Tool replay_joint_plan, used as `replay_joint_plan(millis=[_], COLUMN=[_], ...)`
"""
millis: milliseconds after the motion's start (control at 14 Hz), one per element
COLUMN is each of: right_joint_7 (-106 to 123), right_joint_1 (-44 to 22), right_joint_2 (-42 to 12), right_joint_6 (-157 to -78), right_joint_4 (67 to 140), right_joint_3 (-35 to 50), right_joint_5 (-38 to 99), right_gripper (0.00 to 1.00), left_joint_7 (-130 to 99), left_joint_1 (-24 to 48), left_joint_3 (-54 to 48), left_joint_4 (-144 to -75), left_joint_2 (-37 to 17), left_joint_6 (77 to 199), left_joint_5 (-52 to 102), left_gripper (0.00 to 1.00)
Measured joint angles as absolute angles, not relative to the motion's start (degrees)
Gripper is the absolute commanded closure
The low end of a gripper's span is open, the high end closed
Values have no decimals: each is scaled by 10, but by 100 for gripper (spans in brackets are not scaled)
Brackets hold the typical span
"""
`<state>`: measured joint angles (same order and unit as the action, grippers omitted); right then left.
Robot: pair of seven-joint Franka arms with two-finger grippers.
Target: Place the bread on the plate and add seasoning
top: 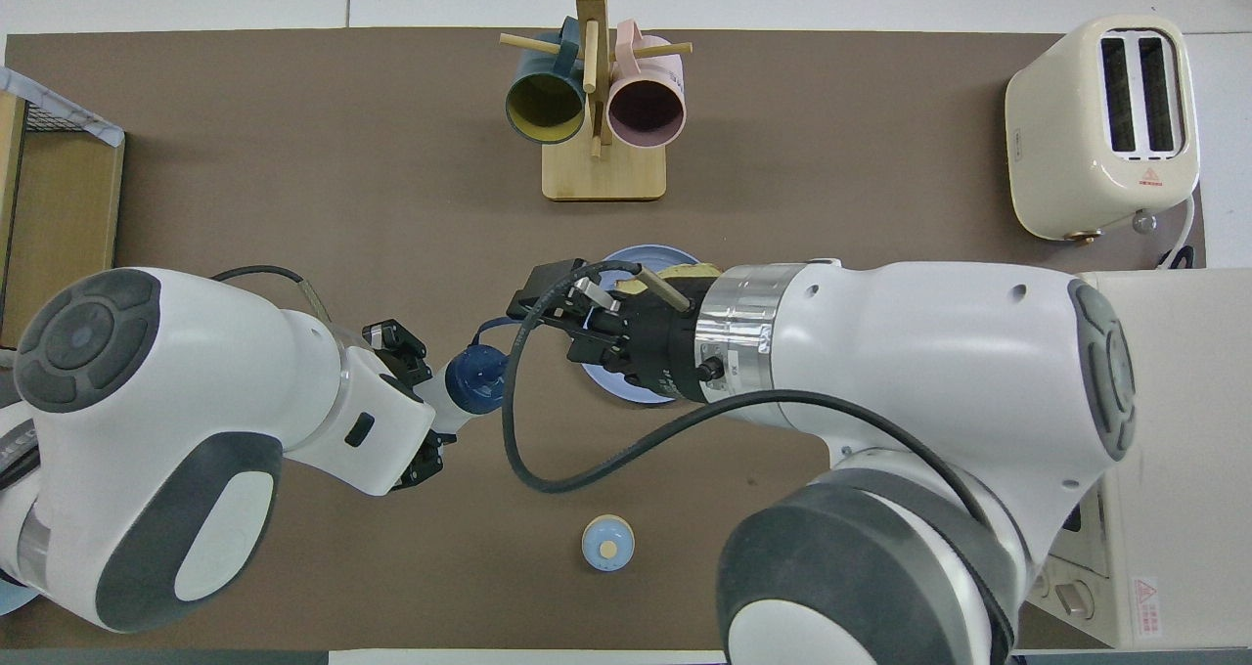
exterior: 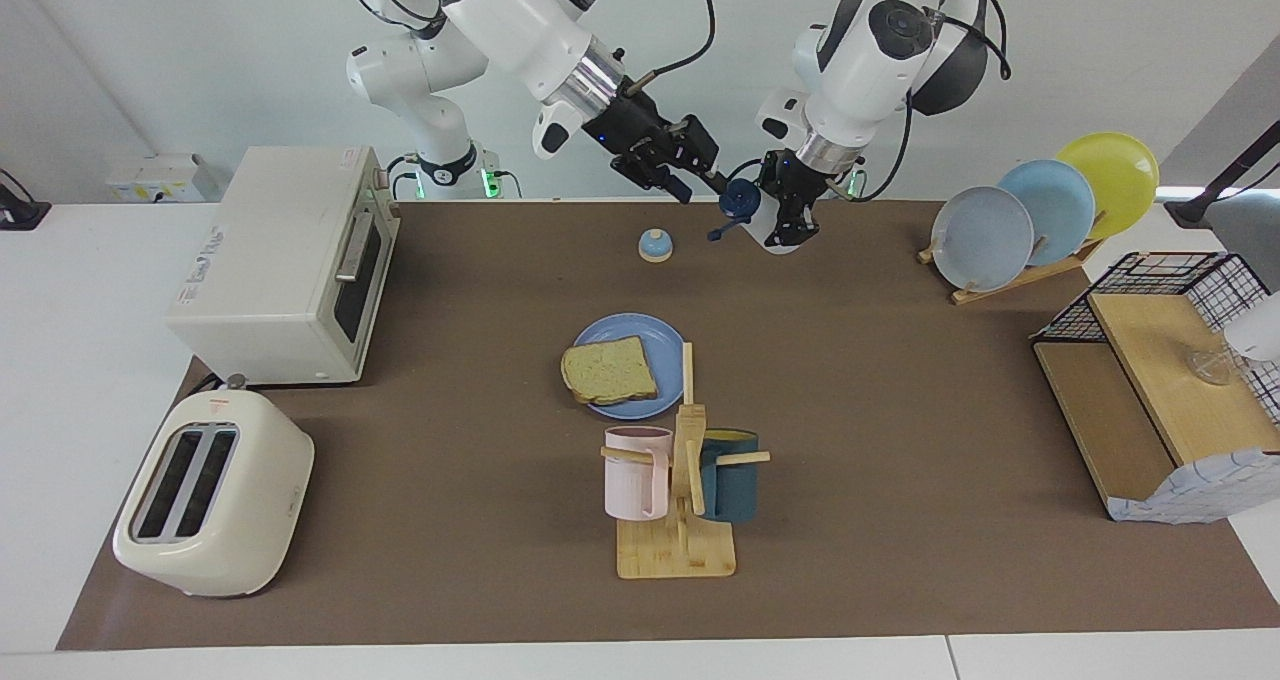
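From the facing view I see the left tool (exterior: 790, 222) up in the air over the worktop's (exterior: 900, 410) edge at the robots' end, clamped shut on the seasoning (exterior: 757, 218), which it holds tilted with its dark blue cap toward the right arm's end. A small blue flap hangs loose from the cap. The right tool (exterior: 684, 186) is in the air just beside that cap but apart from it; its fingers stand spread with nothing between them. Below the right tool sits a small blue-domed bell (exterior: 655, 245). The bread (exterior: 608, 370) lies flat on the blue plate (exterior: 650, 332) near the middle of the worktop, with one corner overhanging the rim. The mug stand (exterior: 678, 520), with a pink and a dark teal mug, is just beside the plate and farther from the robots. The toaster (exterior: 213, 495) and the oven (exterior: 285, 260) are at the right arm's end; a rack of upright plates (exterior: 1040, 210) is at the left arm's end.

From the overhead view the left tool (top: 423, 391) comes in from the bottom corner on its own side, closed on the seasoning (top: 468, 391), only its round blue cap and a strip of white body showing. The right tool (top: 548, 303) hangs empty, its fingers apart, over the plate's (top: 641, 254) rim. The right arm covers most of the plate and the bread (top: 677, 272); a sliver of crust shows. The bell (top: 607, 542) stands on the worktop (top: 293, 156) nearer to the robots than the plate.
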<state>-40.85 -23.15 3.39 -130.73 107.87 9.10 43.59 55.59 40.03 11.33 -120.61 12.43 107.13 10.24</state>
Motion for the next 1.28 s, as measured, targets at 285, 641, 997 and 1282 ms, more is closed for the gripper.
replay_joint_plan(millis=[285, 641, 997, 1282], right_joint_7=[-385, -235, -81, -43], right_joint_1=[-181, -66, -18, -25], right_joint_2=[39, 41, 17, -22], right_joint_6=[-1235, -994, -889, -880], right_joint_4=[1082, 1018, 927, 878], right_joint_3=[90, 85, 76, 59], right_joint_5=[305, 128, 7, -22], right_gripper=[0, 0, 0, 0], left_joint_7=[538, 412, 366, 316], left_joint_1=[402, 419, 466, 534], left_joint_3=[110, 65, 57, 57], left_joint_4=[-1206, -1199, -1113, -1020], left_joint_2=[123, 71, -76, -191], left_joint_6=[1087, 1094, 1061, 978], left_joint_5=[28, -106, -214, -301], left_gripper=[100, 100, 100, 100])
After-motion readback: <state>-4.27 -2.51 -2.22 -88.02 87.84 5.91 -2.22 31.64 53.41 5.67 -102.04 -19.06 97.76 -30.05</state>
